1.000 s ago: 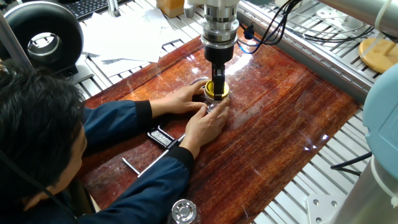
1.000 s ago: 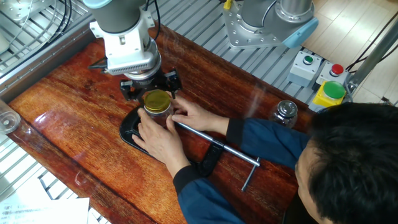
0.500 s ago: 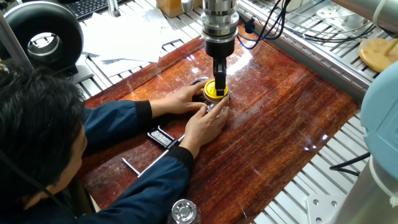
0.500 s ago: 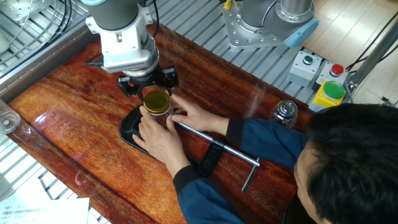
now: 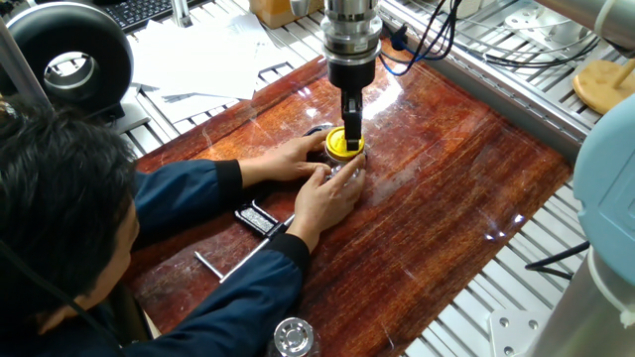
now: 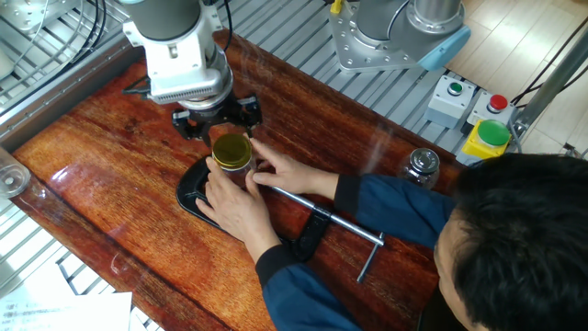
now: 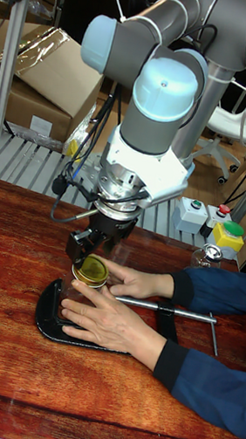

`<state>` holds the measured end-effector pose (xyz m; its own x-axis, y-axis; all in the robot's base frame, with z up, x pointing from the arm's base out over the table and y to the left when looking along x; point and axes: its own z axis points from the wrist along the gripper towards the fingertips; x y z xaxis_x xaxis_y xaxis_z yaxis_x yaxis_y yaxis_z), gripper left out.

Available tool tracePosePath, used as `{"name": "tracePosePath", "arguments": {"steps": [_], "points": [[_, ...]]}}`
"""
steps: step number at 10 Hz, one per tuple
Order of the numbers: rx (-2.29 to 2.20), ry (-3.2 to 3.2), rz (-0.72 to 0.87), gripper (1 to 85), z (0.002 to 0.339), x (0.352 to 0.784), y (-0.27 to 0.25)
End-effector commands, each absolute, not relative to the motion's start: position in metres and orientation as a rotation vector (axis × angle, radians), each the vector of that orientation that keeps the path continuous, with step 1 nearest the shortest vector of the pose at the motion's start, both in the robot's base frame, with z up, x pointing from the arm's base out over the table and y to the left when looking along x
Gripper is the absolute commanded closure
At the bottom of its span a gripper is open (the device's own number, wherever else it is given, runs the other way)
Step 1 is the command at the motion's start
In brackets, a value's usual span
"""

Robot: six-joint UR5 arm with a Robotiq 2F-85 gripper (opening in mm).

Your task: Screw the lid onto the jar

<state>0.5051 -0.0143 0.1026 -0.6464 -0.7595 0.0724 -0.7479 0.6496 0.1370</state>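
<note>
The yellow-gold lid [image 6: 231, 147] sits on the mouth of the small clear jar [image 6: 232, 170], at the middle of the red-brown table. A person's two hands [image 6: 241, 198] wrap the jar, so little of its glass shows. My gripper [image 6: 219, 123] hangs just over the lid and is open. Its dark fingers [image 6: 190, 126] stand apart, one on each side of the lid, slightly higher than it. In one fixed view a finger [image 5: 351, 119] overlaps the lid [image 5: 340, 147], so I cannot tell whether it touches. The tall fixed view shows the gripper [image 7: 92, 250] right above the lid [image 7: 93, 269].
The jar stands on a black clamp base [image 6: 191, 191] with a steel screw bar [image 6: 322, 210] running toward the person. A second clear jar with a silvery top [image 6: 423, 165] stands near the table edge. A tan wooden disc [image 5: 605, 84] and a button box [image 6: 455, 97] lie off the table.
My gripper has risen a little off the lid and drifted slightly away from the person. The lid, the jar and the hands have stayed where they were.
</note>
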Motion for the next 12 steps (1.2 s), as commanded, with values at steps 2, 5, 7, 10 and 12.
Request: {"name": "tracePosePath", "arguments": {"steps": [2,5,7,10,12], "points": [[1.481,-2.692,-0.179,9.7,0.108,0.513,-0.003],[1.583,-2.674,-0.151,15.7,0.109,0.522,-0.007],[1.598,-2.668,-0.184,16.7,0.113,0.52,-0.008],[1.601,-2.669,-0.208,16.7,0.12,0.511,-0.011],[1.593,-2.668,-0.186,16.7,0.121,0.51,-0.016]]}}
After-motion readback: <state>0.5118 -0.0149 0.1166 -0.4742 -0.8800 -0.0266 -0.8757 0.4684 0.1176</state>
